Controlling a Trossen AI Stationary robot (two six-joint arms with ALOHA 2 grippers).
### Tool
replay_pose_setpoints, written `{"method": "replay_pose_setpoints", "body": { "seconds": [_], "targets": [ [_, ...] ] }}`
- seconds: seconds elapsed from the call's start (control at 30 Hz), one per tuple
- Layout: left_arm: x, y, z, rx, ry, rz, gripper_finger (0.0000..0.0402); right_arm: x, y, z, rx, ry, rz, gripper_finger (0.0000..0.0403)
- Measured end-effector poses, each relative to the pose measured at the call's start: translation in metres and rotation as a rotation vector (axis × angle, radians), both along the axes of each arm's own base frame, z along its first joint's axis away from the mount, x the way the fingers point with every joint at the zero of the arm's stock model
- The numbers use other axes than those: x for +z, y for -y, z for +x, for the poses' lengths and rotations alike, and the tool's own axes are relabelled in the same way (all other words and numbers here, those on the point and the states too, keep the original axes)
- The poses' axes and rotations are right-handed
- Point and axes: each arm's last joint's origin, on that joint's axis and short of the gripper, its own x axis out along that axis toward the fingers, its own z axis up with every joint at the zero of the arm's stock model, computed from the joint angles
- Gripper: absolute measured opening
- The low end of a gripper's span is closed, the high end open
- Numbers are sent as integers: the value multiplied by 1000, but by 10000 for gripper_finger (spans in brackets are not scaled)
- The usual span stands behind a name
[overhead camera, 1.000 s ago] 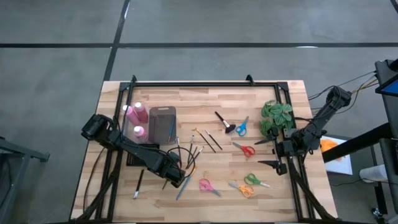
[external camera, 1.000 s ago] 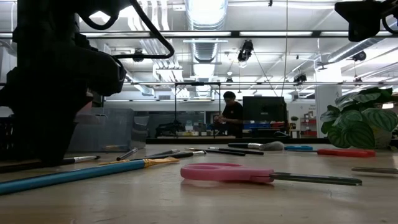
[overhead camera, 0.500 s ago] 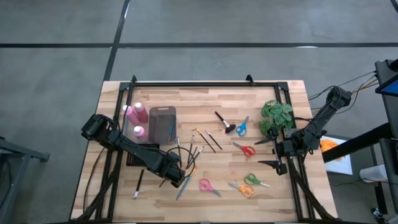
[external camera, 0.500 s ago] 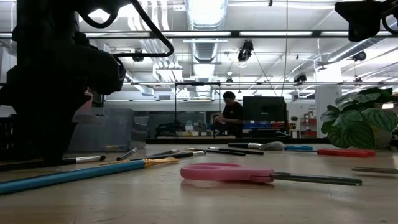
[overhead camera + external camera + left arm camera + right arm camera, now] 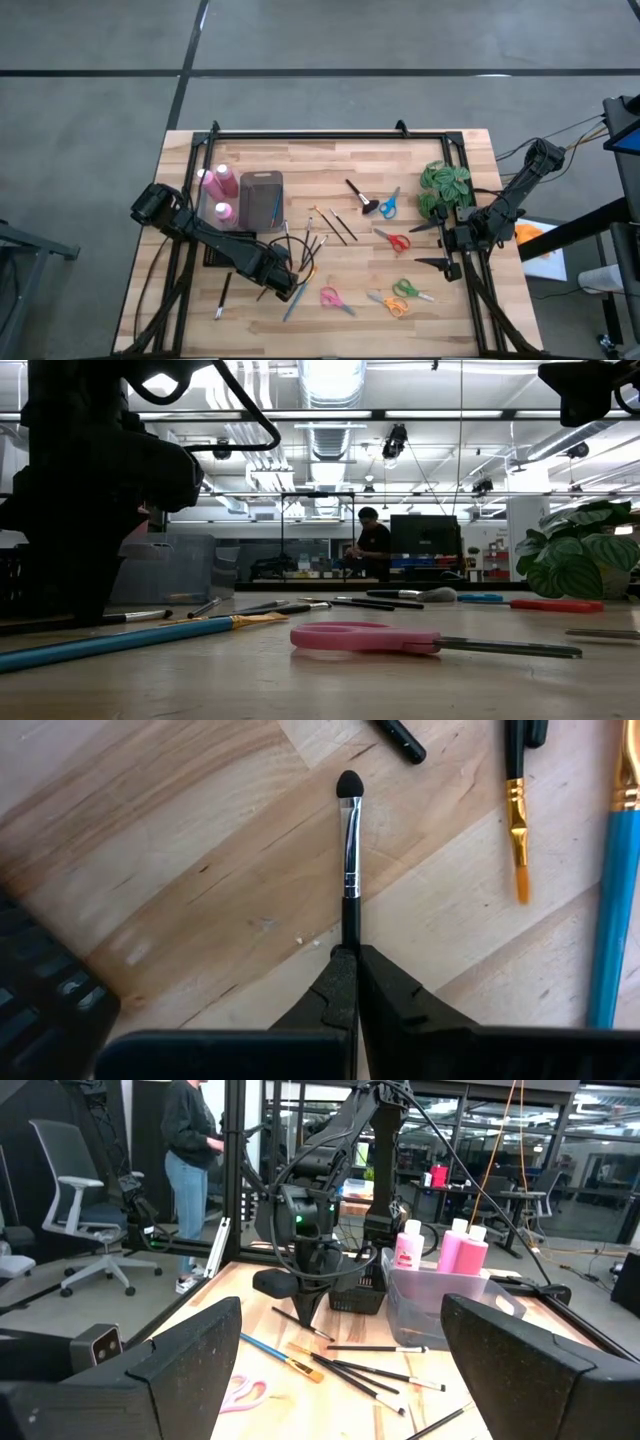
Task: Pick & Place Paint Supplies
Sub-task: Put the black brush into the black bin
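Observation:
My left gripper [image 5: 292,288] stands over the table's near middle, pointing down, shut on a thin black brush [image 5: 349,850] with a silver ferrule and a round dark tip. More thin brushes [image 5: 318,238] lie scattered just beyond it. A long blue brush [image 5: 297,298] lies beside it, and a stubby black brush [image 5: 360,197] lies farther back. Three pink bottles [image 5: 220,190] stand in a clear bin [image 5: 262,200]. My right gripper [image 5: 428,246] waits open at the table's right edge, near the plant [image 5: 445,187]. My left gripper pinches the black brush's handle [image 5: 350,925] between its two fingers, coming from above and pointing down. The brush runs straight out ahead of the fingertips, close against the wood. The fingers hide the rest of the handle. Whether the brush is lifted clear cannot be told.
Several scissors lie on the right half: blue [image 5: 389,203], red [image 5: 393,240], pink [image 5: 333,298], green [image 5: 408,290], orange [image 5: 390,303]. Another black brush [image 5: 221,295] lies near the near-left corner. A black frame [image 5: 330,135] borders the table's far and side edges. A person stands in the room behind.

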Motion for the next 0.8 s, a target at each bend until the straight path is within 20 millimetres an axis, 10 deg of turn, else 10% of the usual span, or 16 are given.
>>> {"method": "replay_pose_setpoints", "body": {
  "seconds": [0.8],
  "targets": [
    [-1,0,0,-7,-2,2,59,0,0,0,0,0,-2,341]
  ]
}}
